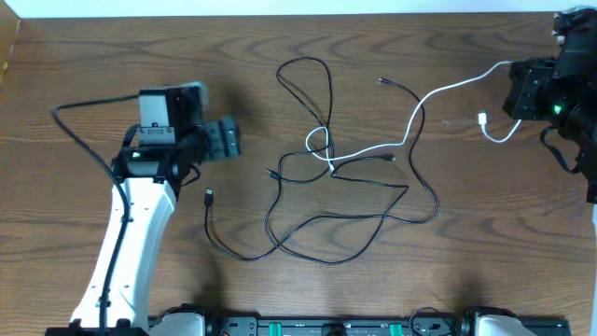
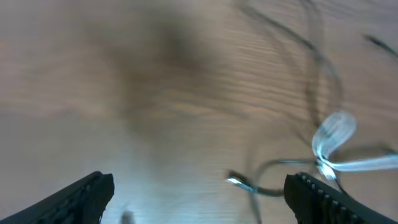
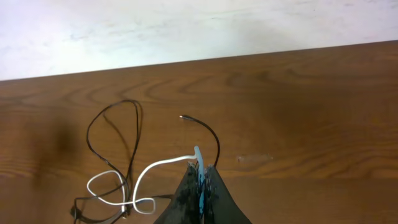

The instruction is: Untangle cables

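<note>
**Desk:** Where do the cables lie?

**Photographer:** In the middle of the wooden tabletop. Two black cables sprawl in crossed loops. One narrow loop reaches toward the far edge, and a wider one sags toward the near edge.

**Desk:** And the white cable?

**Photographer:** It curls into a small loop at the heart of the tangle. From there it runs right and slightly far across the wood, so its long axis is roughly left to right. It ends at the right pincer.

**Desk:** Is it held?

**Photographer:** Yes. The right wrist view shows the fingers pressed together on the white cable. A short tail curves back to the left, and its white plug lies just left of the pincer.

**Desk:** The black ends?

**Photographer:** One black plug rests at the left of the tangle, pointing toward the far edge. Another sits far and right of centre, its tip aimed left.

**Desk:** The left pincer?

**Photographer:** It is spread wide and grips nothing. It hangs left of the tangle, clear of the cords and facing right toward them. Its own camera view is blurred, but the white loop shows beyond the right-hand finger.
</note>
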Robot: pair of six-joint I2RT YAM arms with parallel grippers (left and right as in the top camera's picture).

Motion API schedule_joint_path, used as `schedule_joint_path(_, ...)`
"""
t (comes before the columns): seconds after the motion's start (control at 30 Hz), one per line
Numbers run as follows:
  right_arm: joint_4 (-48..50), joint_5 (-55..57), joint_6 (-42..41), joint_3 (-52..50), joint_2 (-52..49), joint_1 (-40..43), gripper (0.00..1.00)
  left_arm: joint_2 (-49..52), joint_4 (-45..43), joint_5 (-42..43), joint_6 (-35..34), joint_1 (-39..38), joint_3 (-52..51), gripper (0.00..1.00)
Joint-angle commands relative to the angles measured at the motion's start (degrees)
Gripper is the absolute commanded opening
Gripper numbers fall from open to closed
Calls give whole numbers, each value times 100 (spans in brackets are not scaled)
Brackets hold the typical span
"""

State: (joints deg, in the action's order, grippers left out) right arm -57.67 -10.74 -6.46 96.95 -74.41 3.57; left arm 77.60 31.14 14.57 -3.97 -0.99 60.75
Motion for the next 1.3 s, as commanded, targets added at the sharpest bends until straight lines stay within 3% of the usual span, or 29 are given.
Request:
schedule_joint_path(0.0,-4,-61,103,103,13,9,1,44,-282,1134,1545,-409,136,92)
schedule_joint_path(0.13,-70,-63,116,87,13,9,1,179,-669,1134,2363,-984,136,91)
schedule_joint_path(0.3,-219,-61,144,81,13,9,1,632,-1047,1119,2857,-1652,136,92)
schedule_joint_path(0.67,-415,-186,363,81,13,9,1,2133,-1561,835,2881,-2299,136,91)
schedule_joint_path(0.93,-439,-186,400,81,13,9,1,2175,-1572,778,3644,-2828,136,92)
schedule_joint_path(1.13,-516,-186,400,81,13,9,1,2175,-1799,-181,3792,-3176,136,92)
schedule_joint_path(1.27,-522,-186,400,81,13,9,1,2177,-1980,-221,4002,-3237,136,92)
